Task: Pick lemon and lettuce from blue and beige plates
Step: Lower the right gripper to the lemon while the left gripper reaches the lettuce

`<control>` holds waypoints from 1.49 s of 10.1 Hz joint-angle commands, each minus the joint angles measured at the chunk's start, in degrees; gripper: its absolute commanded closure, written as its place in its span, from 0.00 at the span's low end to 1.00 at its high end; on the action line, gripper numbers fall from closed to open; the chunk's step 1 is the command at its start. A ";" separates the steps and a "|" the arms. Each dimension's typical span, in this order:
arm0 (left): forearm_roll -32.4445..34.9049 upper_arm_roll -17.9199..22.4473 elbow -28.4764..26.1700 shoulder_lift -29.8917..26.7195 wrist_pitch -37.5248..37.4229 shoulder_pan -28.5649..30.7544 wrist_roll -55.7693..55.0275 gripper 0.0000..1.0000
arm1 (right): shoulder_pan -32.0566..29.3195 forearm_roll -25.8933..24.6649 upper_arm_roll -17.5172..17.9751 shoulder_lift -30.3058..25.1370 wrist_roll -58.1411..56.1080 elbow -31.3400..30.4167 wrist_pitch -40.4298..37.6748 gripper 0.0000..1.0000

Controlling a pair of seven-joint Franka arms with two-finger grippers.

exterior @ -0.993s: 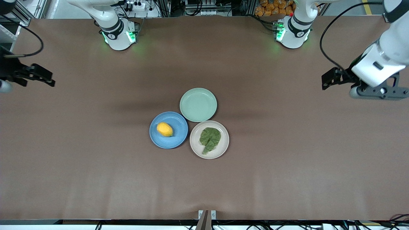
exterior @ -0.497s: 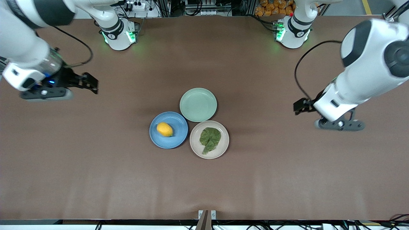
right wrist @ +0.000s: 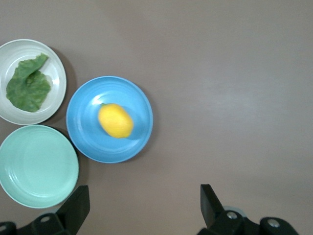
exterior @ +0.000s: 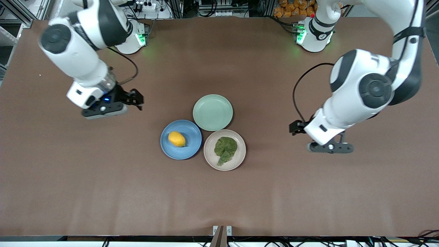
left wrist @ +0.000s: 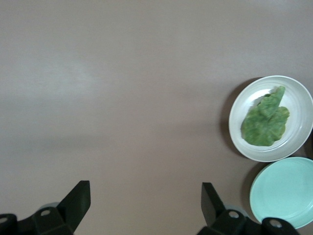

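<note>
A: Now, plates first?

B: Three plates cluster at frame centre in the front view. Blue plate (exterior: 173,151) holds the lemon (exterior: 177,139), lying a little off its centre. Beige plate (exterior: 240,156), beside it toward the left arm's end, holds the lettuce (exterior: 225,149), flat, stem pointing toward the front camera. Mint plate (exterior: 212,112) sits farther from the camera, touching both, nothing on it.

A: Right gripper?

B: Right gripper (exterior: 136,99), left of centre in the front view, is over bare table toward the right arm's end, well apart from the blue plate. Fingers (right wrist: 77,204) spread wide, nothing between them.

A: Left?

B: Left gripper (exterior: 295,127), right of centre, is over bare table toward the left arm's end, apart from the beige plate. Its fingers (left wrist: 78,198) are likewise spread, holding nothing. Its wrist view shows the lettuce at the frame's right edge.
</note>
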 commanded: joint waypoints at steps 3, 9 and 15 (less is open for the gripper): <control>0.29 0.86 2.15 7.60 9.48 -6.71 -12.97 0.00 | 3.05 1.14 2.04 10.87 3.07 -0.74 9.44 0.00; 3.63 8.03 4.18 17.37 23.99 -19.36 -26.89 0.00 | 6.49 -3.67 1.52 21.70 0.72 0.75 20.37 0.00; 3.72 12.89 4.61 25.45 38.24 -26.85 -37.08 0.00 | 7.27 -6.86 -1.73 26.10 -8.87 4.79 20.46 0.00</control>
